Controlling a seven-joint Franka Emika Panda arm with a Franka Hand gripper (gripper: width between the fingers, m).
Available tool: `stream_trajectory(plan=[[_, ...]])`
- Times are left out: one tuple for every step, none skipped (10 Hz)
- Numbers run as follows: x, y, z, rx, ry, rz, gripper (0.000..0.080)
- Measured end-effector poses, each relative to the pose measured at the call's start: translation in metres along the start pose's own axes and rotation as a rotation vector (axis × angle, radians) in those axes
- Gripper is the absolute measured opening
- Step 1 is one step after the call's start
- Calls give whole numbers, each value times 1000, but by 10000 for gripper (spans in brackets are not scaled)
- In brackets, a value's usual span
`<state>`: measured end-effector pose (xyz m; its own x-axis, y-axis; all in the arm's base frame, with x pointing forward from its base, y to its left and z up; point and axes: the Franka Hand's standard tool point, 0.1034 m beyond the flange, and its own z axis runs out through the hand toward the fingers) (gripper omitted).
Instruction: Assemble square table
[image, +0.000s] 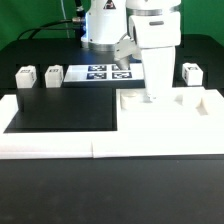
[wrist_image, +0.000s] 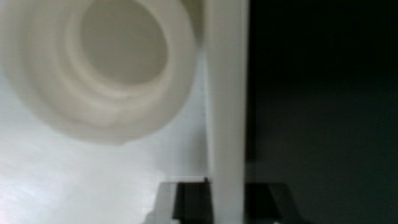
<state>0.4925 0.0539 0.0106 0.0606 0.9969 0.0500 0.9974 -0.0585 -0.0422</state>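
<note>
One long white border wall (image: 60, 142) lies nearest, low on the black table (image: 60, 112); I think it is there so parts can be pushed up against it and stay put. Just behind it, toward the exterior view's right, sits the tabletop (image: 178, 114); it is flat, white and tucked into the wall's corner. The wrist view shows a round sunken hole (wrist_image: 121, 60) in it, likely where a leg goes. The gripper (image: 153, 96) points straight down and touches the tabletop. Its jaws are squeezed almost together; a thin white edge runs up between the dark fingers (wrist_image: 192, 206), but I cannot tell if they pinch it. Farther back stand three small blocky legs, two (image: 25, 77) (image: 52, 75) on the exterior view's left and one (image: 192, 72) on its right; I see no fourth. Between them lies the marker board (image: 105, 72).
</note>
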Motion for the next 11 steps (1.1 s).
stream_trajectory(plan=[[0,0,0,1,0,0,59],[0,0,0,1,0,2,59],[0,0,0,1,0,2,215],[0,0,0,1,0,3,350],[0,0,0,1,0,3,350],[0,0,0,1,0,3,552],[0,0,0,1,0,3,619],[0,0,0,1,0,3,619],[-1,0,0,1,0,3,644],[-1,0,0,1,0,4,648],[-1,0,0,1,0,4,648]])
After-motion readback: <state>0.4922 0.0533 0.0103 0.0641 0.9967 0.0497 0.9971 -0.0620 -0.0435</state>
